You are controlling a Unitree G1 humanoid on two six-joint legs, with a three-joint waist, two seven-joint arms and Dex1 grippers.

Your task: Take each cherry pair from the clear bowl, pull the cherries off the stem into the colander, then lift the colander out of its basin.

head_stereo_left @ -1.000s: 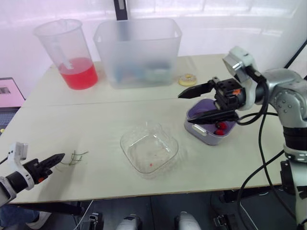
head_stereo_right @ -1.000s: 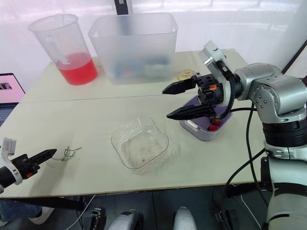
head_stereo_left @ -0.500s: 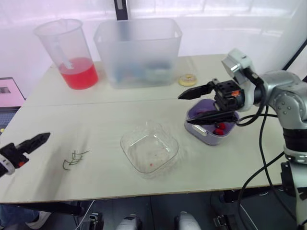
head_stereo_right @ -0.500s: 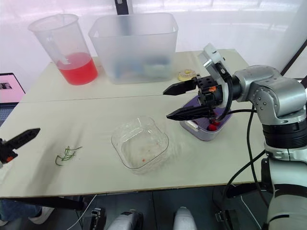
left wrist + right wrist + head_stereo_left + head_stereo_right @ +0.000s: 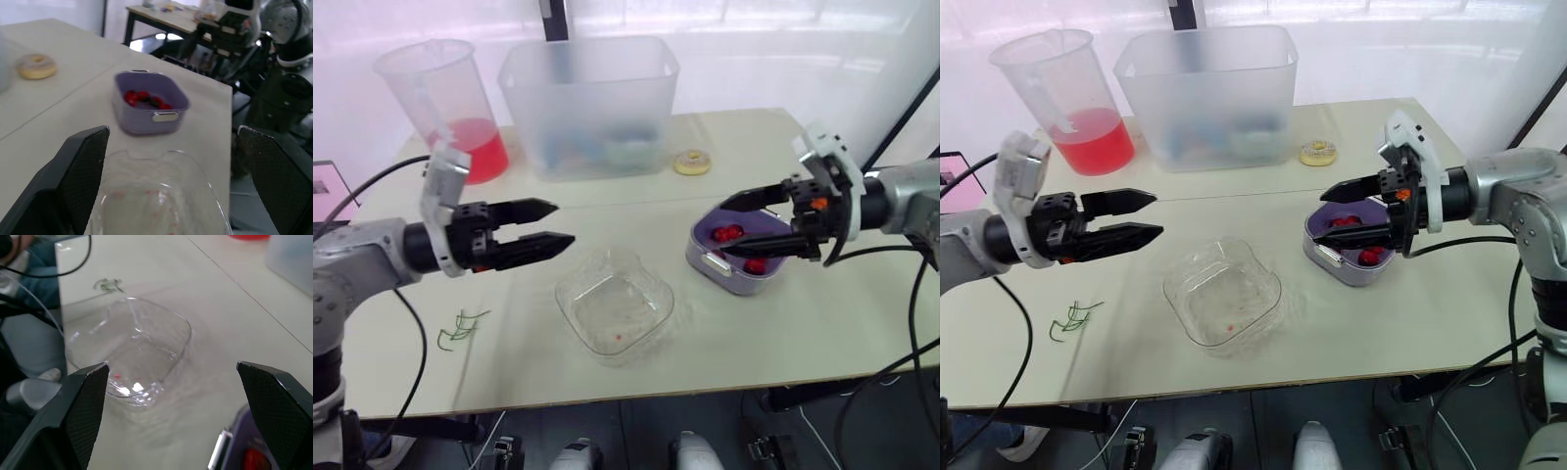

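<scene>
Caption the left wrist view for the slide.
Open left gripper faces the empty clear bowl; cherries sit in the purple colander beyond.

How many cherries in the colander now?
4 cherries show, all in the colander: two at its far side from the robot, two at its near side. Others may be hidden beneath.

Head pair: you look forward and down over the table from mid distance; both eyes share the whole tabletop, clear bowl at lower centre.
Left wrist: you sit low and close, facing the clear bowl and purple basin.
Right wrist: low, close, facing the same clear bowl; basin corner shared.
</scene>
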